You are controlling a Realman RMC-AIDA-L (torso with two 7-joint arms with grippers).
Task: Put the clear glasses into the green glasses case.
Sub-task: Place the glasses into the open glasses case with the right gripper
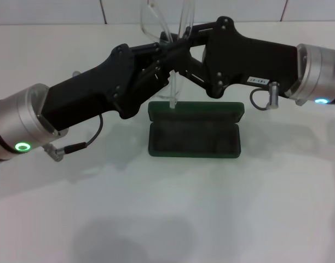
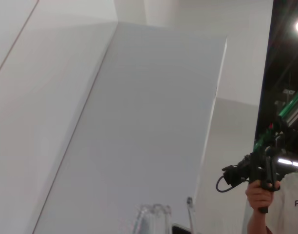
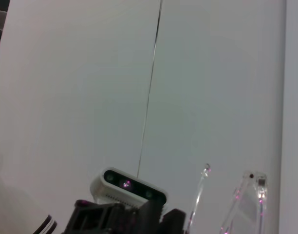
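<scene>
Tools meet above the middle of the white worktop [image 1: 167, 219]. From the left, the left tool [image 1: 163, 57] reaches up and inward to the clear glasses [image 1: 162, 27]; whether it clamps them I cannot tell. The glasses hang raised, one arm pointing down toward the case's back edge. The right tool [image 1: 185, 52] comes in beside it, closed on the glasses. Below both, the green glasses case [image 1: 195, 134] lies open on the worktop, bare surface on every side.

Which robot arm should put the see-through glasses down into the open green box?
Probably either: the left gripper and right gripper meet at the clear plastic glasses, directly above the open dark green glasses case.
</scene>
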